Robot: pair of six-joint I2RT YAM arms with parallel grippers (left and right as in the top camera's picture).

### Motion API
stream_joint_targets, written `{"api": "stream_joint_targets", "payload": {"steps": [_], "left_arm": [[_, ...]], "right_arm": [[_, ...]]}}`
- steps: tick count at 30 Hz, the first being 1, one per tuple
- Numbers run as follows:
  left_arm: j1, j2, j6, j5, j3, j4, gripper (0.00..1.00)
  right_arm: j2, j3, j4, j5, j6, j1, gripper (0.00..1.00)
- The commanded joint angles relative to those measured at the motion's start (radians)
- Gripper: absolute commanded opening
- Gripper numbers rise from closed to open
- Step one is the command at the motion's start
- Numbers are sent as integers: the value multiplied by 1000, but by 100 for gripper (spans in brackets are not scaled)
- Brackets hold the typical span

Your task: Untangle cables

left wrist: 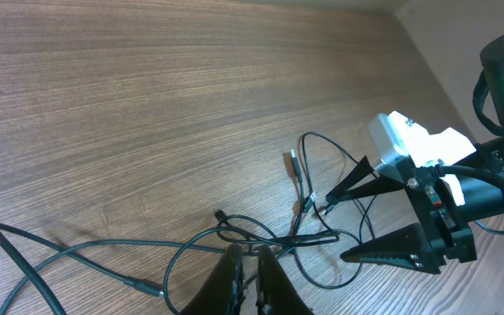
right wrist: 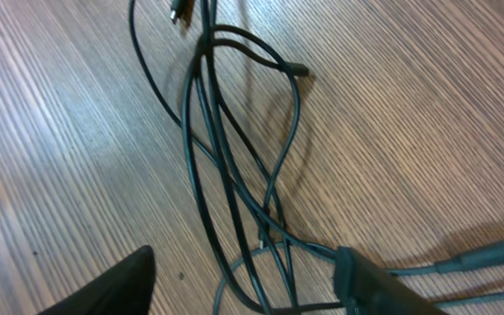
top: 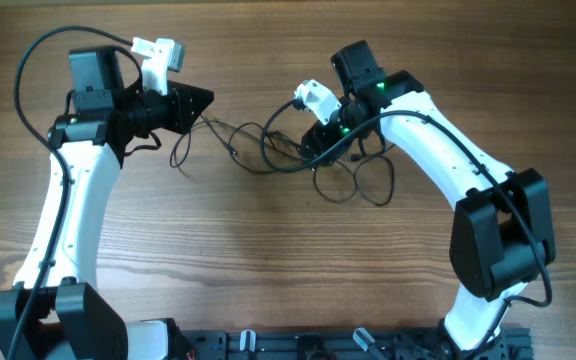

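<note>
The cables lie in one loose tangle on the wooden table, partly under the right gripper. Its jaws stand apart and straddle several strands. The lower edge of the right wrist view cuts off its fingers, and from overhead the right arm hides part of the tangle beneath it. The left gripper has its fingers pressed together — a strand runs right up to the tips, but whether it is pinched there is hard to make out. From there the tangle spreads across the table towards the right gripper. The strands cross so often that the number of cables cannot be counted. Small ends show in the right wrist view — one whole plug end, another cut by the top edge and one by the right edge.
</note>
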Motion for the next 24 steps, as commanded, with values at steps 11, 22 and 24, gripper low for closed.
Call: {"api": "stream_joint_targets", "payload": {"steps": [11,22,24], "left_arm": [[-6,0,-1,16,4,-6,8],[-6,0,-1,16,4,-13,9],[-6,0,-1,16,4,-19,9]], "right_arm": [[63,-8,3,-51,-9,24,58],[63,-8,42,-47,27,23,15],[63,-8,42,-47,34,23,11]]}}
